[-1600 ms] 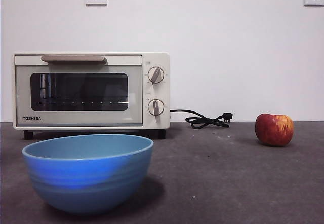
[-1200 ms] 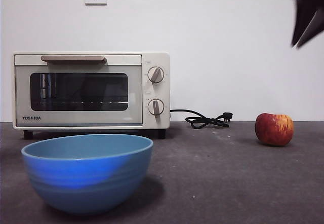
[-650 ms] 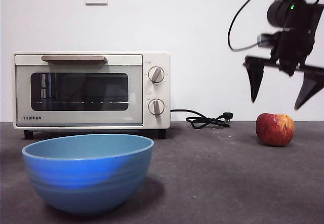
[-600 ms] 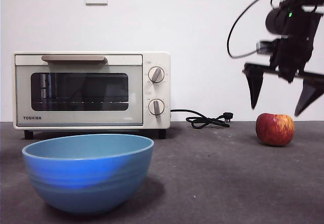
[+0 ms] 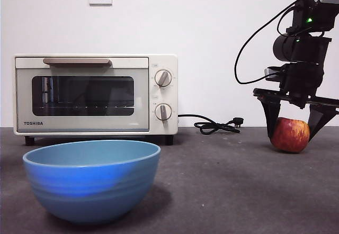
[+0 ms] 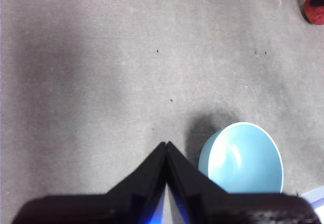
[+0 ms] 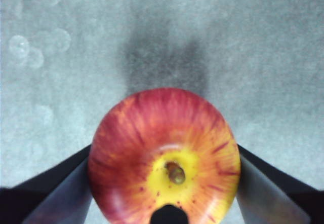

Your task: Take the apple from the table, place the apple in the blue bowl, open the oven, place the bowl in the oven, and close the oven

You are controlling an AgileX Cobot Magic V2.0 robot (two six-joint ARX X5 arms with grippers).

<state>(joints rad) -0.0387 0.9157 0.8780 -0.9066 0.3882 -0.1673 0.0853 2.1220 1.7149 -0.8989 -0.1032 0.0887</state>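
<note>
The apple (image 5: pixel 290 134) sits on the table (image 5: pixel 228 191) at the far right, well apart from the bowl (image 5: pixel 91 179) and the oven (image 5: pixel 95 93). The right gripper (image 5: pixel 292 125) stands over it with its jaws spread wide, one on each side of the fruit, and in the right wrist view the apple (image 7: pixel 164 156) fills the gap between them, stem hollow facing up. The jaws already touch the skin on both sides and are gripping it. The main risk, I think, is that the jaws grip unevenly: one presses the round, smooth side harder and pushes the apple so it rolls away. A grip too high on the curve could also let it squeeze out downward on lifting. If the tips go too low, they may scrape the table. The left gripper (image 6: pixel 166 145) waits above the table near the bowl (image 6: pixel 241 158), jaws pressed together, holding nothing. The oven door is not opened.
</note>
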